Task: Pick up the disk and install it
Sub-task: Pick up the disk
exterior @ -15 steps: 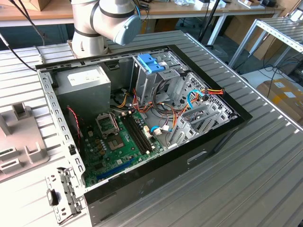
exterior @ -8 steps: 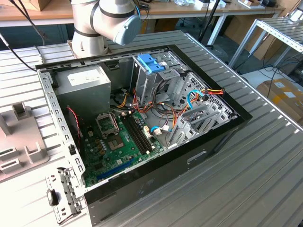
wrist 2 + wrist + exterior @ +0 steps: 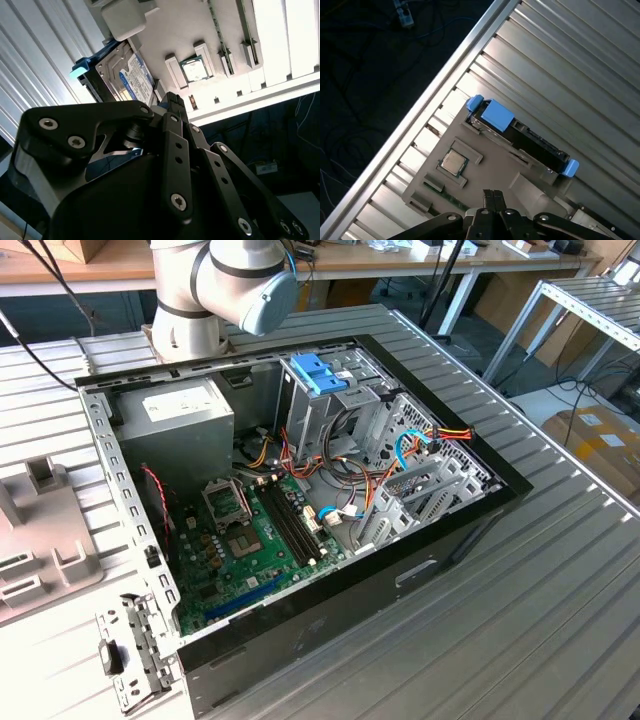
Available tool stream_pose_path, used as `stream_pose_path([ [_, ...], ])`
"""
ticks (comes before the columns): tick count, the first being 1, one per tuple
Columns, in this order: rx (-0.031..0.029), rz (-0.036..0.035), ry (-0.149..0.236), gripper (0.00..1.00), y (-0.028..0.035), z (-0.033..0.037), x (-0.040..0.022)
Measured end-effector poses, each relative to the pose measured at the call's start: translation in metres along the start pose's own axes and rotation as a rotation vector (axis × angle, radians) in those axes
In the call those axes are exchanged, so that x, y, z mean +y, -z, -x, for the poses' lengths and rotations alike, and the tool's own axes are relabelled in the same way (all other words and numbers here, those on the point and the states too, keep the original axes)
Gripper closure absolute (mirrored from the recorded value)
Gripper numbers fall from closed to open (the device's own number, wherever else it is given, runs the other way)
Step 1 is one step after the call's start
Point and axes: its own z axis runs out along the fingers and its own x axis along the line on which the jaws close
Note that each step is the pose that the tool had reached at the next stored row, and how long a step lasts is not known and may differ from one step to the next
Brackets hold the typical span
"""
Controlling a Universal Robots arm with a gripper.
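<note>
The disk point(image 3: 536, 144) stands on edge in a slot of a pale grey fixture plate point(image 3: 492, 172), with its blue plastic bracket point(image 3: 497, 115) facing the camera. In the second wrist view the disk point(image 3: 121, 76) shows its silver body and white-and-blue label. My gripper point(image 3: 493, 194) hangs above the fixture plate, apart from the disk. Its black fingertips point(image 3: 172, 98) are pressed together with nothing between them.
A small square processor chip point(image 3: 453, 162) lies in a recess of the plate, beside the disk. The plate rests on a ribbed metal table point(image 3: 580, 60) near its edge. The exterior view shows the open computer case point(image 3: 470, 515), its drive cage with blue latch tabs point(image 3: 320, 375) and the power supply point(image 3: 185, 415).
</note>
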Motion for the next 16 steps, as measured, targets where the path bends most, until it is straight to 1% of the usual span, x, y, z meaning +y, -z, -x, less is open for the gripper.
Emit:
stream_pose_path([
  [3, 0.0009, 0.0004, 0.019, 0.89, 0.0000, 0.0000, 0.0000],
  [6, 0.0022, 0.0012, 0.049, 0.89, 0.0000, 0.0000, 0.0000],
  [14, 0.0045, 0.0025, 0.102, 0.89, 0.0000, 0.0000, 0.0000],
  [16, 0.0056, 0.0031, 0.125, 0.89, 0.0000, 0.0000, 0.0000],
])
